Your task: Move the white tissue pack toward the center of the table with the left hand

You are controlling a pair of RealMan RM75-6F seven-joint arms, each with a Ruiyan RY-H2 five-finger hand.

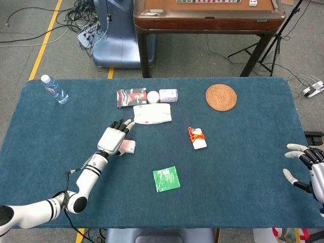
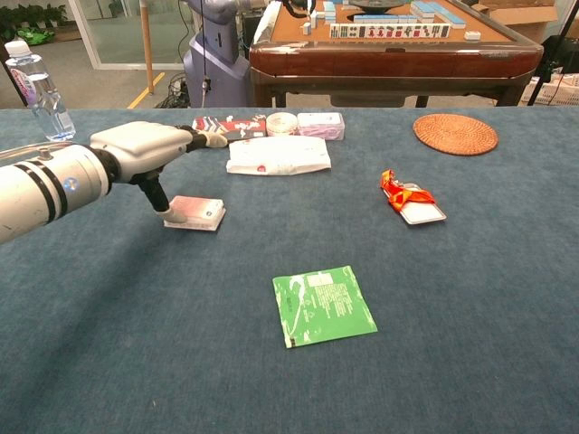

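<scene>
The tissue pack [image 1: 127, 147] is a small, flat white-and-pink packet lying on the blue table, left of the middle. In the chest view the tissue pack [image 2: 196, 212] lies flat with its long side across. My left hand [image 1: 114, 137] hovers over its left end with the fingers stretched out toward the far side. In the chest view the left hand [image 2: 149, 145] has its thumb reaching down to touch the pack's left edge, and nothing is gripped. My right hand [image 1: 309, 167] hovers above the table's right edge with its fingers spread and holds nothing.
A larger white soft pack [image 1: 152, 114] lies just beyond the left hand's fingertips. Behind it sit a red-black box [image 1: 131, 97], a round tub [image 1: 153, 96] and a pale packet [image 1: 168, 95]. Also there: a green packet [image 1: 166, 178], an orange-wrapped item [image 1: 197, 137], a woven coaster [image 1: 221, 97] and a bottle [image 1: 54, 89].
</scene>
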